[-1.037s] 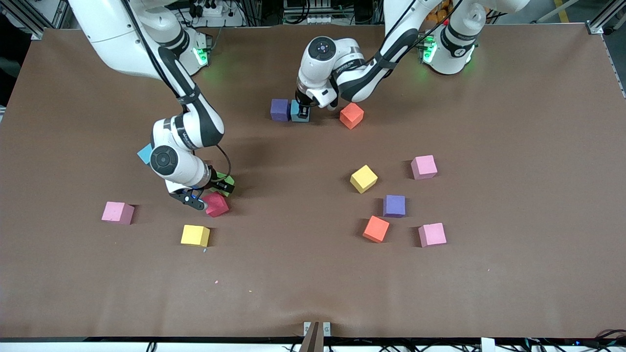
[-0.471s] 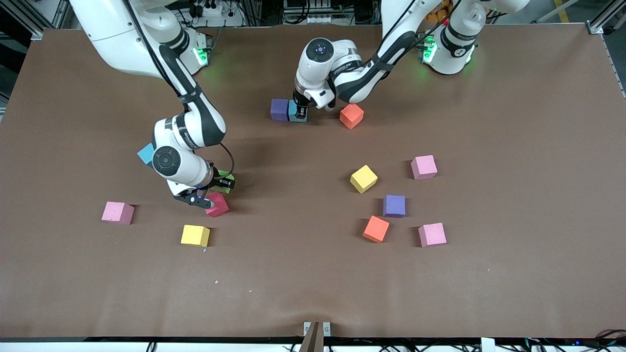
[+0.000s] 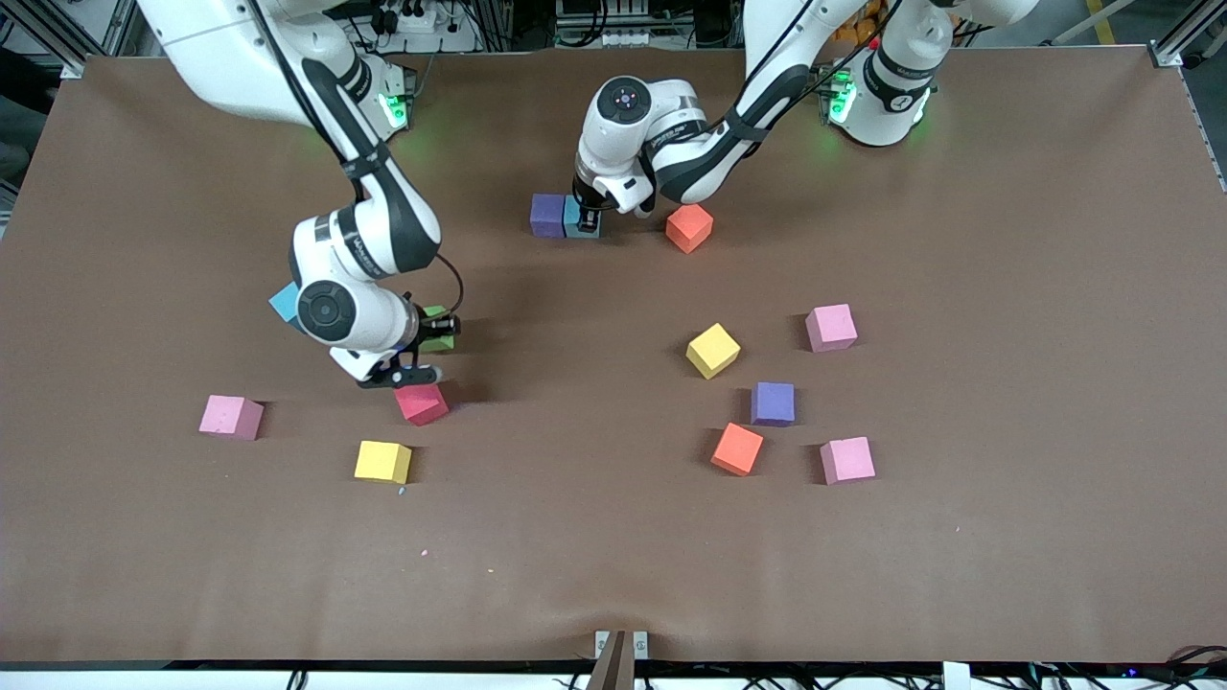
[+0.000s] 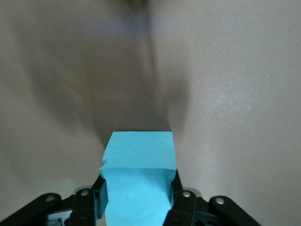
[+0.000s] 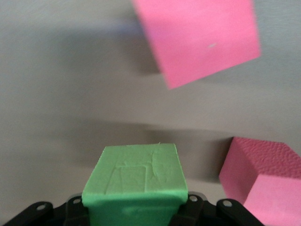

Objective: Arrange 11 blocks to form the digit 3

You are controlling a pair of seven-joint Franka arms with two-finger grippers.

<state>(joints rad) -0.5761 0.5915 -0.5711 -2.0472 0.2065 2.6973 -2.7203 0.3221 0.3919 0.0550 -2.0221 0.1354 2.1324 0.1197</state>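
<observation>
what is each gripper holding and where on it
Left gripper: light blue block, clamped by two facing sides. Right gripper: green block, likewise by two facing sides.

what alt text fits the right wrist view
The right gripper is shut on a green block, seen from just above its jaws. On the brown table past it lie a red block and a pink block.
</observation>
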